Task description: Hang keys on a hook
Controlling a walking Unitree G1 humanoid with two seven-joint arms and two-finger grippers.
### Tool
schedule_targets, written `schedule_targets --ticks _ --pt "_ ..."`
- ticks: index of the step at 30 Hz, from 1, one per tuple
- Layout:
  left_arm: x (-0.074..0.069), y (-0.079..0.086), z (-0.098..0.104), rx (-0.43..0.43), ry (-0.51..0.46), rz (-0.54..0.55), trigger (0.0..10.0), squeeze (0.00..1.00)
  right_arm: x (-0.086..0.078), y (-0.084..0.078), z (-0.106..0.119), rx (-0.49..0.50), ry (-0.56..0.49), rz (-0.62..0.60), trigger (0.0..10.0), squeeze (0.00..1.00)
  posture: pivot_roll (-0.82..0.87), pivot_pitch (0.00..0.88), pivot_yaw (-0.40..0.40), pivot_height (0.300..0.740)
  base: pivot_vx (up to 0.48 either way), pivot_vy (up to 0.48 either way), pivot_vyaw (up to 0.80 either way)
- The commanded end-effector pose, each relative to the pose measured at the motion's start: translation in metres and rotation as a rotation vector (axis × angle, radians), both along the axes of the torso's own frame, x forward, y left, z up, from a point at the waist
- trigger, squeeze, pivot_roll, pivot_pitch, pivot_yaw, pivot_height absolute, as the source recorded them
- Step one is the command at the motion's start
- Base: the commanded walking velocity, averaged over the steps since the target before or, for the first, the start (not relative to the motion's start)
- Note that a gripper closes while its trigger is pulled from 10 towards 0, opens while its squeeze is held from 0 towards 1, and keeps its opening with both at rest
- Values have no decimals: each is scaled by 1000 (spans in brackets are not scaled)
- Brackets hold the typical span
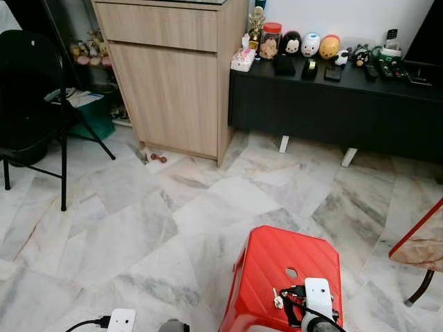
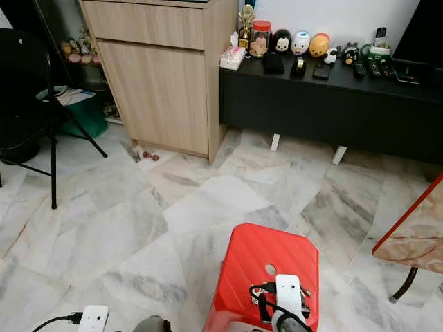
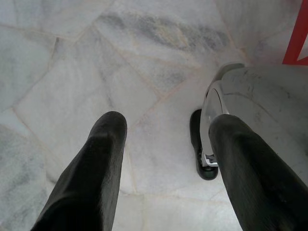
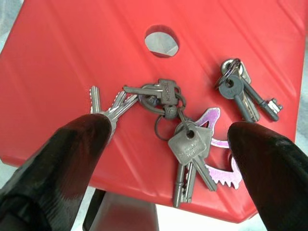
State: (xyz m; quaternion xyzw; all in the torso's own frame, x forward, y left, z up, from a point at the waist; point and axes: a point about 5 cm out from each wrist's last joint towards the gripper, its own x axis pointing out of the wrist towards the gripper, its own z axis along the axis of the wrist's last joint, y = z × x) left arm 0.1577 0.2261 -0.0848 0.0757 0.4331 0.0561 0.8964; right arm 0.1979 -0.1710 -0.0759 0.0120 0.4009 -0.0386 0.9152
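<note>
Two long black fingers (image 4: 72, 163) of the right end effector (image 4: 166, 168) stand wide apart, gripping nothing, poised over the near part of a glossy red plastic stool (image 4: 72, 57) with a round hole in its seat. Between and just beyond those fingers lies the main bunch of silver metal keys (image 4: 166, 108) on a ring, flat on the seat: three keys fan toward one finger, three more beside a pink curved, toothed tag (image 4: 216, 159) point back toward the stool's near edge. The bunch's long spread runs roughly across the gap from finger to finger (so the fingers would close along it rather than across it, as I judge it). A second, smaller bunch of three keys (image 4: 243, 94) on its own ring lies apart, nearer the other finger.

From the head, the right end effector (image 1: 304, 308) sits low over the stool (image 1: 277, 263), so the right arm is plainly the nearer one. The left end effector (image 3: 166, 173) hangs idle over the pale marble floor (image 3: 72, 57), fingers apart and empty.

Farther out stand a light wooden cabinet (image 1: 173, 76), a long black low counter (image 1: 332, 104) crowded with small figurines and a jar, and a black folding chair (image 1: 28, 90). No hook can be made out.
</note>
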Motion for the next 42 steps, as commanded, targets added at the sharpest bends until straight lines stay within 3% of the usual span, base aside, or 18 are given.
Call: schedule_targets --ticks 1,6,15,24,42 --pt "-6 2 -3 6 30 4 10000 0 0 -6 1 -8 -6 -31 10000 0 106 62 -46 657 0 0 0" --pt "-7 1 -3 5 32 -1 10000 0 -3 -10 -1 2 21 -64 10000 0 108 65 -45 657 0 0 0" --pt "-10 2 -4 9 43 -9 10000 0 12 -6 6 7 3 -66 10000 0 98 84 -36 657 0 0 0" --pt "-15 3 -6 14 55 -15 10000 0 9 -13 4 -6 36 -81 10000 0 106 125 -32 657 0 0 0" --pt "-14 5 -5 21 44 -21 10000 0 18 -6 11 26 -59 -71 10000 0 108 111 -26 643 0 0 0"
